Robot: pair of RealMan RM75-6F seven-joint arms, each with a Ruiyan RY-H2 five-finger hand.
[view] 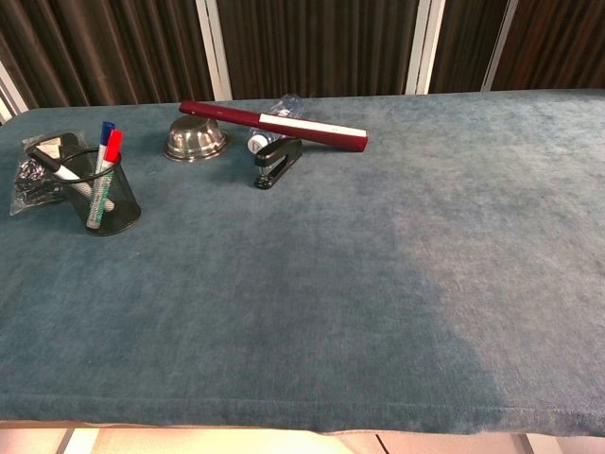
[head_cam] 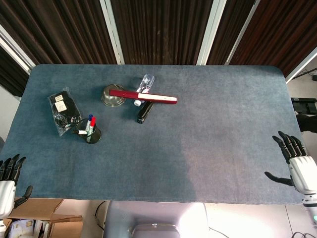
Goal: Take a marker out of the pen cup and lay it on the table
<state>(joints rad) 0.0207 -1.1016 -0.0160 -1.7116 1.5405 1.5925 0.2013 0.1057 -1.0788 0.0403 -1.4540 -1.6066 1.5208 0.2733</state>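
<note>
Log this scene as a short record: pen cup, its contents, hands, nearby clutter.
pen cup: black mesh pen cup, upright, on the blue table, left side
markers: red-capped, blue-capped and black-capped, all in the cup
left hand: open, at the near left table edge
right hand: open, at the near right edge
clutter: steel bowl, dark red long box, black stapler, bagged black item

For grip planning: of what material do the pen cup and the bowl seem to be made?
The pen cup looks like black wire mesh, matte: the markers show through its wall. The bowl, lying upside down, looks like polished metal, probably steel: silvery with bright reflections.
</note>
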